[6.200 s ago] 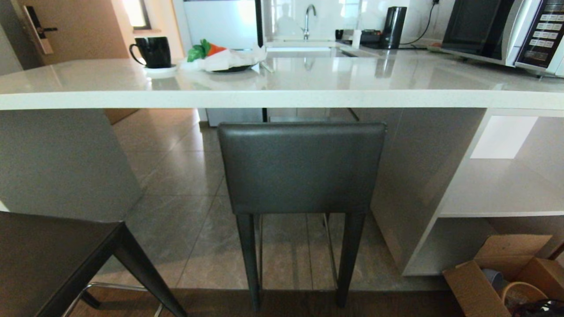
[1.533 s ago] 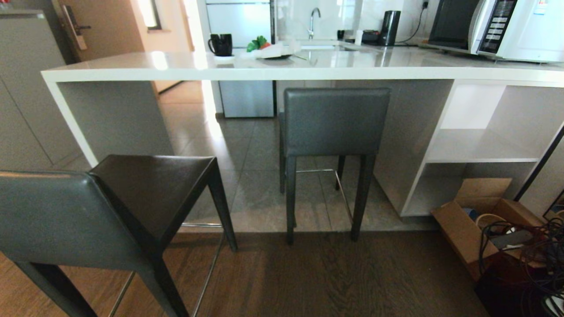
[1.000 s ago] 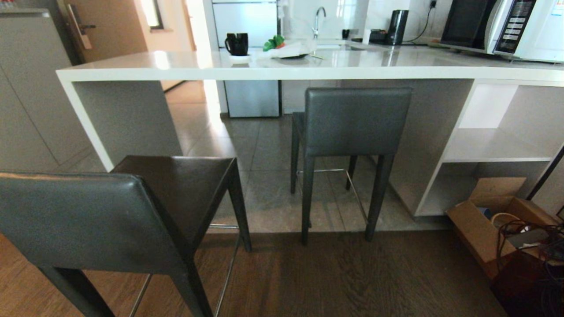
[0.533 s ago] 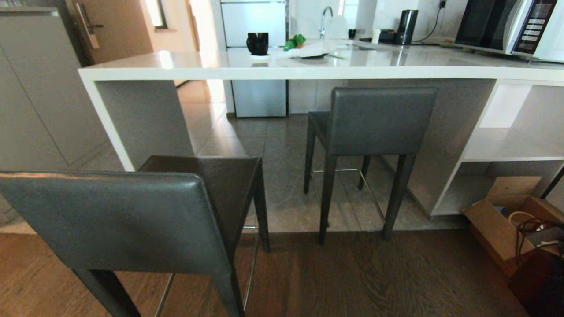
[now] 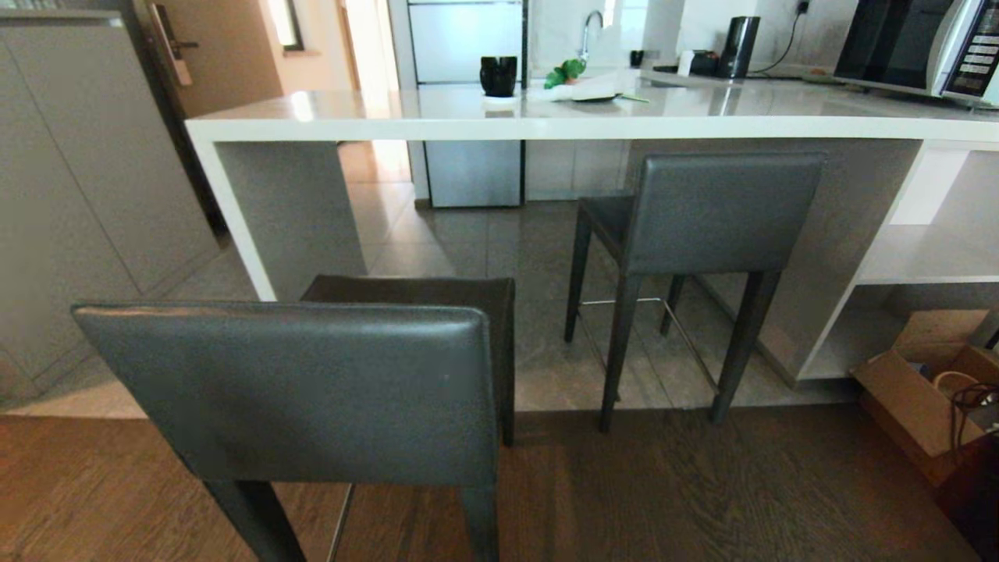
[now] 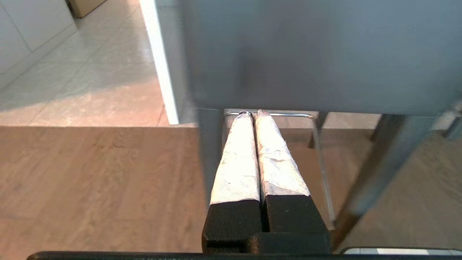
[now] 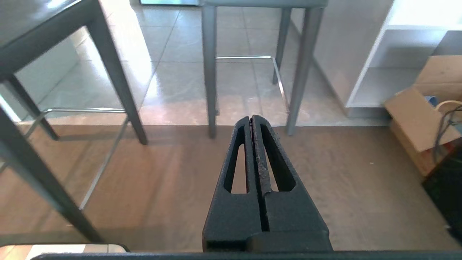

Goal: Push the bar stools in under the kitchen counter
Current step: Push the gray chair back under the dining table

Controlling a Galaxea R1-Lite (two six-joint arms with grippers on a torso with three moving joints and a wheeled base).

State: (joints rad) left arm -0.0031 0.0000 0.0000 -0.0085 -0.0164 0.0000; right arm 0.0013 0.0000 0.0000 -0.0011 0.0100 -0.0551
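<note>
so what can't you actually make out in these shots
- Near stool: feet cut off by the head view's lower edge.
- Left gripper: whether its tips touch that stool's backrest; the left wrist view is unclear.
- Cardboard box: contents cut by the edge.

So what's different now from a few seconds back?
Only the robot's viewpoint moved: it backed off, then slid left until the near stool filled the foreground. The far stool stays tucked under the counter. Both grippers are shut, holding nothing.

Head view faces counter (image 5: 546, 125) from behind near stool (image 5: 312, 390); wrist views low, sharing its legs.
</note>
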